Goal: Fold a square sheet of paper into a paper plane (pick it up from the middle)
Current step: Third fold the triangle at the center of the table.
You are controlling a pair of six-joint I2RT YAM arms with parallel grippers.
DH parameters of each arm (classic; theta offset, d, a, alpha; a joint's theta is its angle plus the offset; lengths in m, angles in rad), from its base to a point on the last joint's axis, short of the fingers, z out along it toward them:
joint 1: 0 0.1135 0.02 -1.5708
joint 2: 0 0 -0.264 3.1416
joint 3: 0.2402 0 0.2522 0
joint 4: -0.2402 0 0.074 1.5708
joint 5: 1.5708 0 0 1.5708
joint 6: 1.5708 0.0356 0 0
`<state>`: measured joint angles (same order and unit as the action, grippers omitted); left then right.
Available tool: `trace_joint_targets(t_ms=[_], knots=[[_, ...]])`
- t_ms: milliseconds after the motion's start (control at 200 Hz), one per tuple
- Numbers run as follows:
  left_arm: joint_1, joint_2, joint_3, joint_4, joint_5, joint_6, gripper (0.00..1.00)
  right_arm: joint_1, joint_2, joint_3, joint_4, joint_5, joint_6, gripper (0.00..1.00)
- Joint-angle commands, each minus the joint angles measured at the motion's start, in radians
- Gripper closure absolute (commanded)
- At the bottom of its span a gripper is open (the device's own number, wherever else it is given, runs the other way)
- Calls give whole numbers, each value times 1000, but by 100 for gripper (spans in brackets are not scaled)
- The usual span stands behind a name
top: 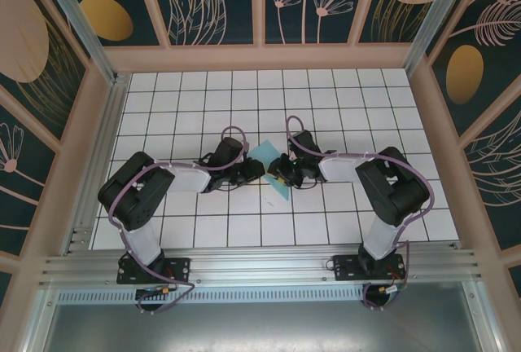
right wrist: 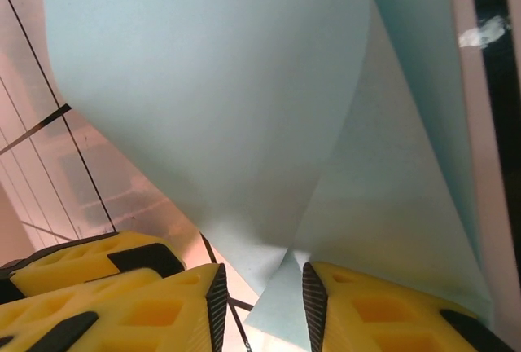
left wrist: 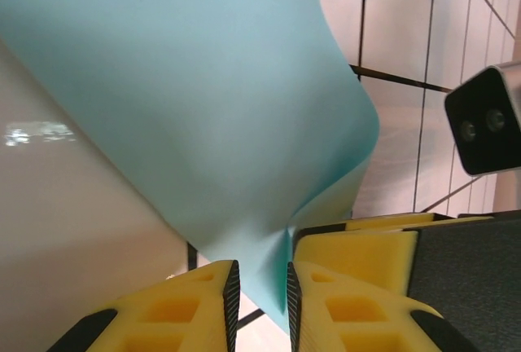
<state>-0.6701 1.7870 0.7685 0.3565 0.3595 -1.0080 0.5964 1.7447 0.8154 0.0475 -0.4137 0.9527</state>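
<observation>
Teal-blue thin paper square runs upper-left to lower-right mid-frame; left fingers and right fingers both sit slightly spread around its fold, neither closer.

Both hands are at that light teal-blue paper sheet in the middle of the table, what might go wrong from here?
1. The left hand and the right hand each stand open around the light teal-blue paper sheet: unclamped, it may slip out.
2. The sheet curls between them, so a crease may land crooked.
</observation>
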Motion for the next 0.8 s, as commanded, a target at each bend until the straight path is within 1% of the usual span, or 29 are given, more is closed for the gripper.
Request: trace_joint_targets(t_ms=[0,75,120,230,425,646,766,796], knots=[[-10,-26,-11,47,13,-23,75,-13,19,-33,-37,21,11,66],[-17,-16,-5,37,16,-23,77,-15,20,-33,-40,23,12,69],[-20,-9,3,19,11,-19,79,-14,20,-33,-40,22,12,74],[-24,5,26,-37,-4,-3,82,-15,21,-38,-38,22,9,81],[-37,43,68,-90,22,17,81,-15,20,-39,-37,20,7,83],[-42,78,110,-139,23,38,77,-14,21,-40,-36,23,5,85],[-43,84,114,-148,29,39,78,-16,21,-42,-35,22,5,85],[-44,84,114,-150,33,39,80,-15,22,-42,-35,23,5,86]])
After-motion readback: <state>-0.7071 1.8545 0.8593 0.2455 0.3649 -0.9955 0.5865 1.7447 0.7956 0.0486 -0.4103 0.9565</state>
